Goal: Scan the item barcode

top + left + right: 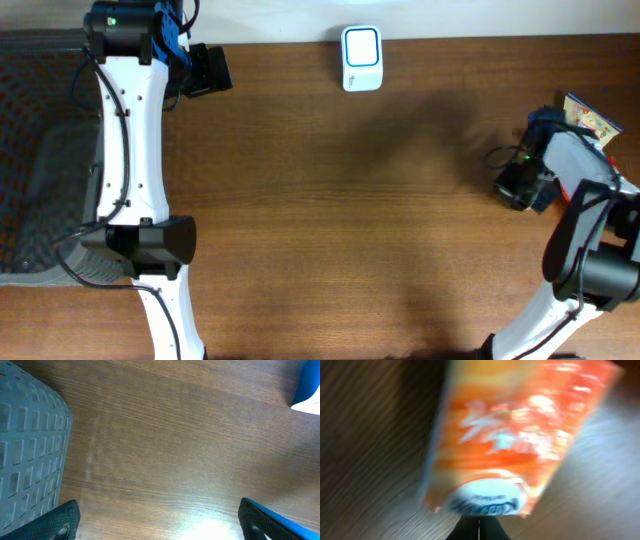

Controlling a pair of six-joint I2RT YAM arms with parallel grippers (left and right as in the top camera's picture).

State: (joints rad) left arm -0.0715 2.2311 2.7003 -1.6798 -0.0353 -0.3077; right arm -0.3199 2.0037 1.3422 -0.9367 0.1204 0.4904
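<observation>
While the left gripper (162, 525) is held wide open at upper left, the orange packet (515, 435) is pinched by the closed right gripper (479, 532) at the overhead view's right edge, well apart from the scanner (361, 58).

White scanner (361, 58) top centre, colourful packet (590, 118) far right

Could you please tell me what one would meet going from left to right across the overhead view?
Grey mesh basket → left pincer → white scanner → orange packet.
</observation>
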